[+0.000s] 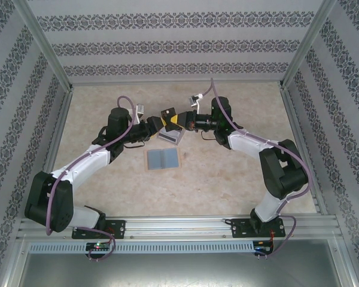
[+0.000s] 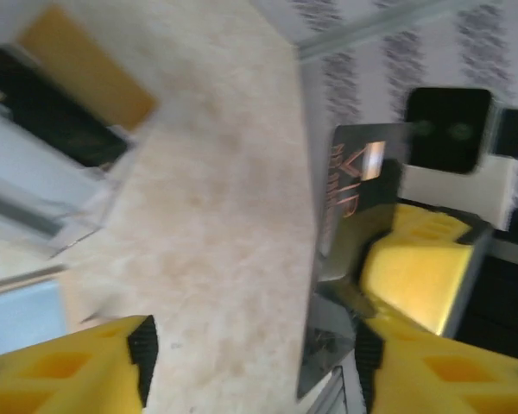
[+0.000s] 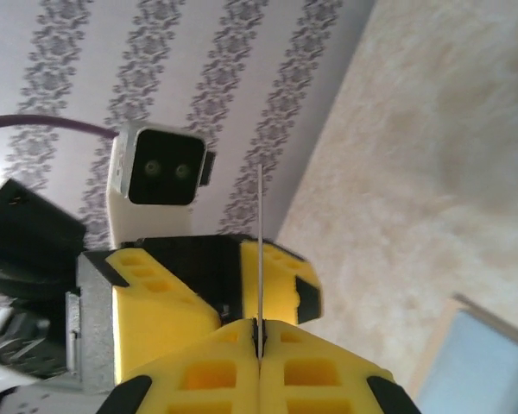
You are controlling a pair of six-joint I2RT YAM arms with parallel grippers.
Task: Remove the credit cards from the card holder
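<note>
The step in hand is passing a single card from the right gripper to the left. The right gripper [image 3: 259, 332] has its jaws closed tight on a thin, dark, metallic-looking credit card [image 2: 356, 185], seen edge-on from the right wrist and held upright in the air above the beige mottled desk [image 1: 239, 173]. The left gripper [image 2: 255, 349] faces it with its jaws open, and the dark card's lower edge stands between them, close to one finger; whether it touches cannot be told. The small boxy translucent greyish card holder [image 1: 170, 137] sits just below and between the two grippers, apparently on the desk and gripped by neither. Nearer the arm bases, two flat grey-blue panels [image 1: 161, 158] lie side by side in a wood-edged tray. The next move probably calls for closing the left gripper on the dark card and then opening the right, and the thin edge leaves little hold if it tilts. Whether more cards are in the card holder cannot be seen.
</note>
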